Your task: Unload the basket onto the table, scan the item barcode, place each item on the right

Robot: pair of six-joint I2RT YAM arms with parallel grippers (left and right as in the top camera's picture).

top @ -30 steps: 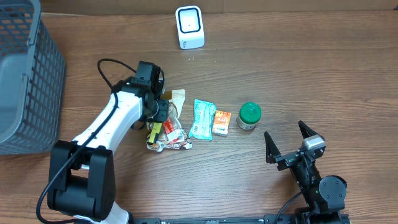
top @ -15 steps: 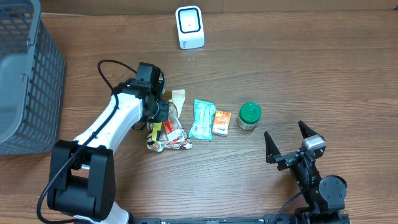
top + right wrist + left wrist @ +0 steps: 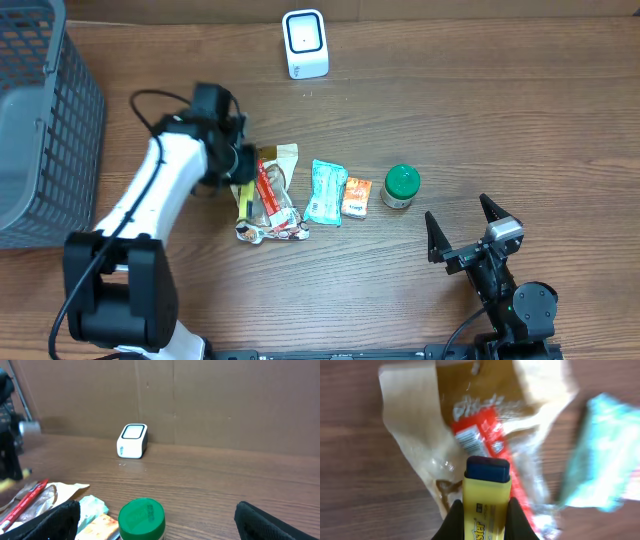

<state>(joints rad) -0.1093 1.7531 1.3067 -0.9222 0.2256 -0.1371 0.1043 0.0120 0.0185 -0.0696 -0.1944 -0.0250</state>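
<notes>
My left gripper [image 3: 483, 521] is shut on a yellow highlighter [image 3: 486, 492] with a dark blue cap, which juts out past the fingertips. From overhead the left gripper [image 3: 238, 172] holds the yellow highlighter [image 3: 243, 197] over the left part of a crumpled clear and tan wrapper [image 3: 272, 200] with a red pack inside. The white scanner [image 3: 305, 43] stands at the back of the table, well apart from it. My right gripper [image 3: 458, 222] rests open at the front right, with nothing between its fingers.
A teal packet [image 3: 325, 192], an orange packet [image 3: 357, 196] and a green-lidded jar [image 3: 401, 185] lie in a row right of the wrapper. A grey mesh basket [image 3: 40, 130] fills the left edge. A cardboard wall stands behind the scanner [image 3: 132, 440].
The left gripper has shut on the yellow highlighter and lifted it a little, still over the wrapper pile. The right arm has not moved.
</notes>
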